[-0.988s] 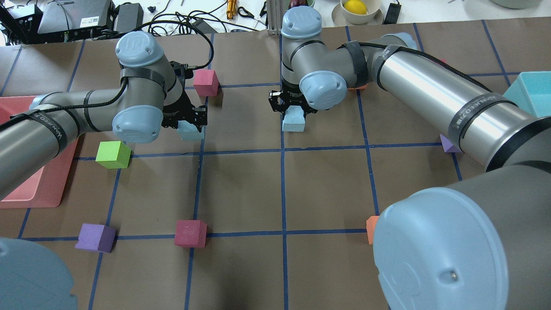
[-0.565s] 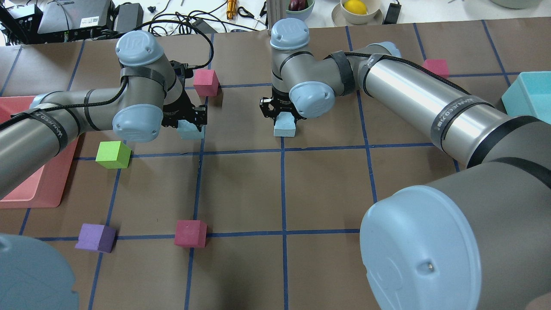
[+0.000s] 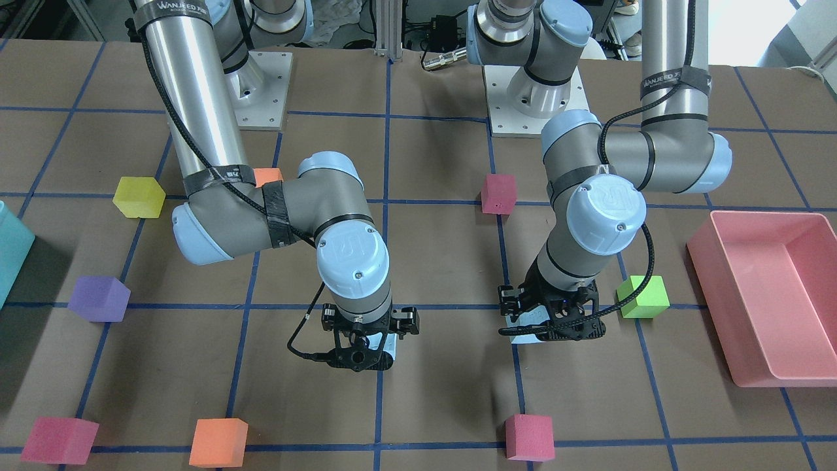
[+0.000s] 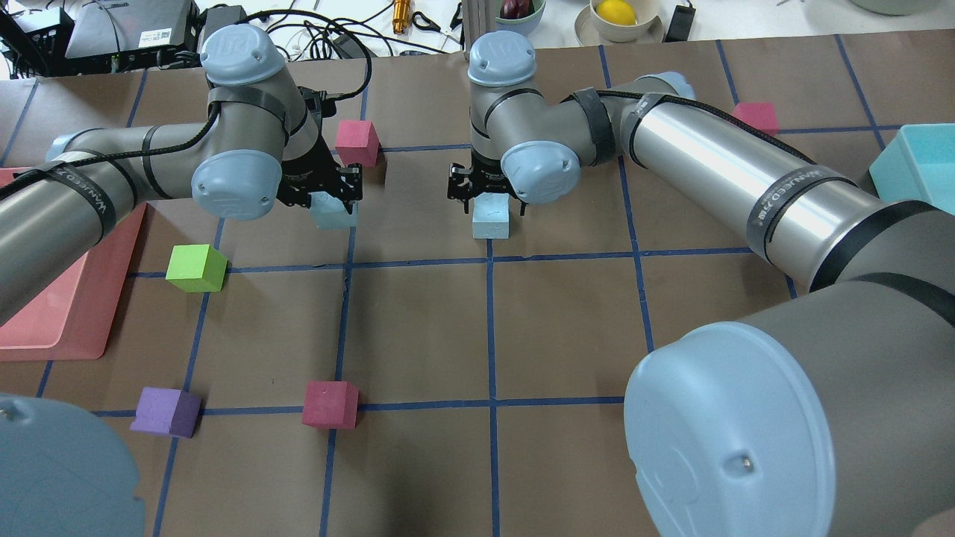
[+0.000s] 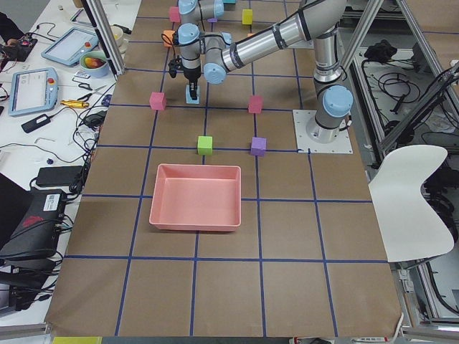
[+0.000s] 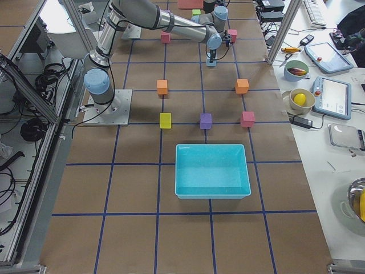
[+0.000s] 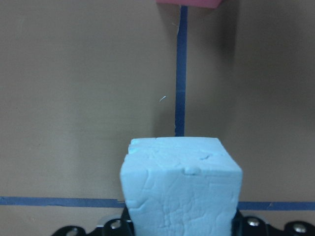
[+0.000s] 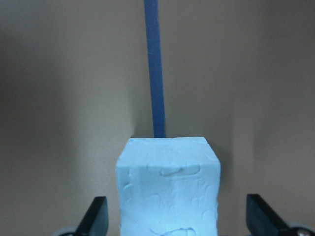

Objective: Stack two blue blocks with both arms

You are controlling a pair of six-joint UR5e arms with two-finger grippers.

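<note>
One pale blue block [image 4: 333, 214] is held in my left gripper [image 4: 328, 195], which is shut on it and holds it clear of the table; it fills the lower left wrist view [image 7: 182, 191]. The second blue block [image 4: 491, 221] stands on the table on a blue tape line. My right gripper [image 4: 486, 192] is low over it and open. In the right wrist view the block [image 8: 167, 191] sits between the fingertips [image 8: 96, 219], with a gap on each side. In the front view the left gripper [image 3: 549, 322] is on the right and the right gripper [image 3: 359, 347] on the left.
A magenta cube [image 4: 357, 142] sits just behind the left gripper. A green cube [image 4: 195, 267] and a pink tray [image 4: 45, 313] lie to its left. A purple cube [image 4: 166, 411] and another magenta cube [image 4: 330, 403] lie nearer. A teal bin [image 4: 921, 160] is at the far right.
My right gripper moved its blue block left, set it on the tape line and opened. My left arm has risen slightly with its blue block.
</note>
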